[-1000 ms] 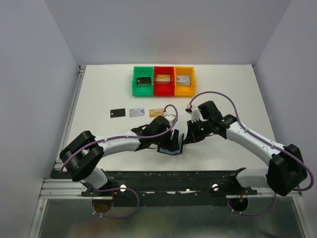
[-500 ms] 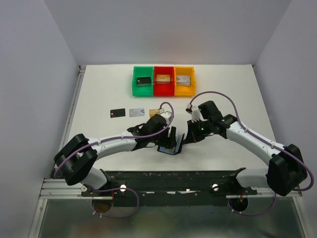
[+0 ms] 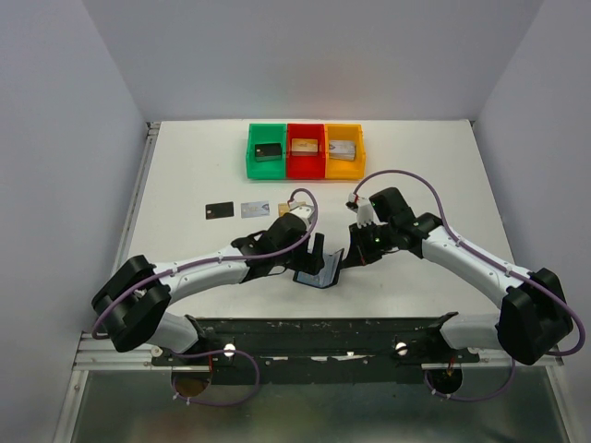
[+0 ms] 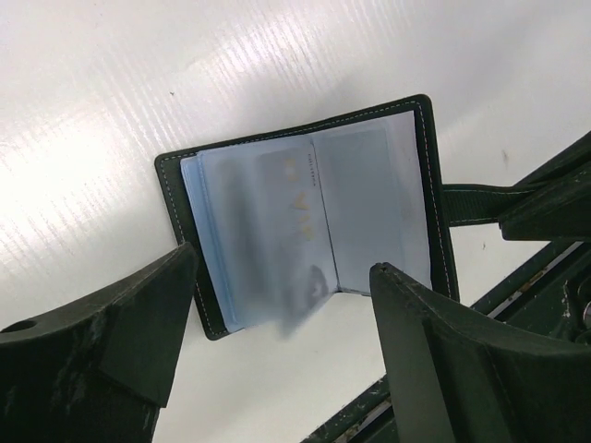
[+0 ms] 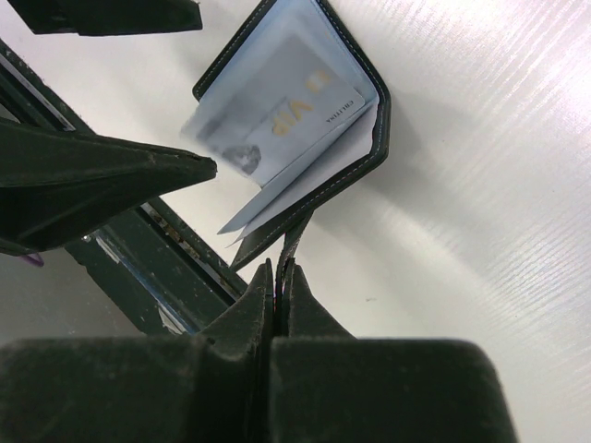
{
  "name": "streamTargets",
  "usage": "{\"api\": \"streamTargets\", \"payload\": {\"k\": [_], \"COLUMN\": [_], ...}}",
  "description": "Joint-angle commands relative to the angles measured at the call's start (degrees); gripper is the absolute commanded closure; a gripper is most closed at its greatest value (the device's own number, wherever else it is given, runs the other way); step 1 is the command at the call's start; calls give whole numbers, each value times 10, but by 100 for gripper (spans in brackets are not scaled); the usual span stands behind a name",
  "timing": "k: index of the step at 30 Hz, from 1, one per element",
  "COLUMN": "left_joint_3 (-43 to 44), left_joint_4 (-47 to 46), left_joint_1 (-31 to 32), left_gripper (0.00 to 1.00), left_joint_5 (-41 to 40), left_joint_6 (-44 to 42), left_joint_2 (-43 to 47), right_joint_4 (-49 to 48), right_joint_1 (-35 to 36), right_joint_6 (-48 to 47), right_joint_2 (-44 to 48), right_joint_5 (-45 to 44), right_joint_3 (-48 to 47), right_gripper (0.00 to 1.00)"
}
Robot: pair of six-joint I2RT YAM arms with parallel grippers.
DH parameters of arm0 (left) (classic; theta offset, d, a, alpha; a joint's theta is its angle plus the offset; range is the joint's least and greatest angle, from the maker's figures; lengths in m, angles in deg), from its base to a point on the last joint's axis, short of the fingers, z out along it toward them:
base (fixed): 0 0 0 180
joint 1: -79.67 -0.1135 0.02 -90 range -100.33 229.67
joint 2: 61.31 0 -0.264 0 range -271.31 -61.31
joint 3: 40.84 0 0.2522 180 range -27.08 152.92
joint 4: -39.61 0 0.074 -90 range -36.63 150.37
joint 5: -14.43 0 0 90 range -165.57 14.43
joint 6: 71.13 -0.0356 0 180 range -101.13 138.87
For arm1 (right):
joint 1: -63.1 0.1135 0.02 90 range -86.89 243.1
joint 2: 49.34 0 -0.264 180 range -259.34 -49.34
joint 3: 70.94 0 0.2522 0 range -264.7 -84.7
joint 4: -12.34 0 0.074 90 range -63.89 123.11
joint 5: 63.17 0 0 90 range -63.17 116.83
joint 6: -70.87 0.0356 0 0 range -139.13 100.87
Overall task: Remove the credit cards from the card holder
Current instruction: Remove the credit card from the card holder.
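At your near edge runs the black rail (image 3: 305, 328). Just beyond it, the card holder (image 4: 277, 221) is held open above the white desk (image 3: 185, 175). Your left fingers (image 4: 102, 341) hang released above it, and your right fingers (image 5: 277, 305) are clenched on its cover edge. Farther out lie loose cards (image 3: 255, 209), then green, red and yellow bins (image 3: 306, 150) before pale walls (image 3: 305, 55).

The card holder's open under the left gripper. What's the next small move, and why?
Probably lower the left gripper and pinch the card showing in the clear sleeve. Its jaws stand wide open right over the open card holder, the right gripper is shut on the strap and steadies it, and that one card sits inside, not yet out.
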Motion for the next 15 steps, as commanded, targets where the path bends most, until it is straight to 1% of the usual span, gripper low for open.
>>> {"api": "streamTargets", "payload": {"k": [1,6,8,11,15], "left_joint_3": [-3,2,7,7,-5], "left_joint_4": [-9,-34,-35,-29,-22], "left_joint_1": [-1,1,2,4,4], "left_gripper": [12,13,14,14,14], "left_joint_5": [-10,43,51,48,23], "left_joint_6": [-5,-9,-7,-1,7], "left_joint_2": [10,-17,-28,-32,-24], "right_joint_4": [1,-1,-2,-1,-4], "right_joint_1": [-5,-4,-4,-5,-19], "right_joint_6": [-6,-5,-5,0,20], "right_joint_2": [2,2,1,0,5], "right_joint_5": [5,5,5,-5,-27], "right_joint_3": [-8,-3,-2,-2,12], "right_gripper": [100,100,100,100,100]}}
